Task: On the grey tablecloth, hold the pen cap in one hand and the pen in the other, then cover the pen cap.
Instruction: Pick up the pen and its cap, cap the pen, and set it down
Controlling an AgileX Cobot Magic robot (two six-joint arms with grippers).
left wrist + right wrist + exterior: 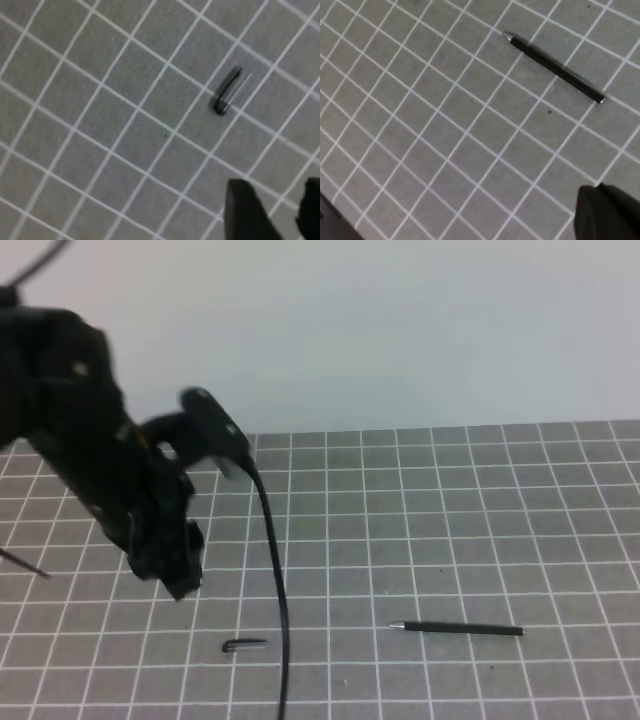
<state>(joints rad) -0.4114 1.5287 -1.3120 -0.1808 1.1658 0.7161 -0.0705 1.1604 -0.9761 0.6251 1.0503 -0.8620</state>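
While pen cap (244,645) lies loose, black cable (276,590) just beside, pen (460,628) apart.

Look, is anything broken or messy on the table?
Nothing looks broken or spilled. The pen cap lies apart from the pen on the grey tablecloth, so the pen's silvery tip is bare.

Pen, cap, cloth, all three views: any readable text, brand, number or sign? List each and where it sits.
None readable in any view.
pen: plain black barrel, no print visible.
pen cap: plain black, too small and blurred to show any marking.
grey tablecloth: only a white line grid, no numbers or letters.
left gripper: black, blurred, no label legible.
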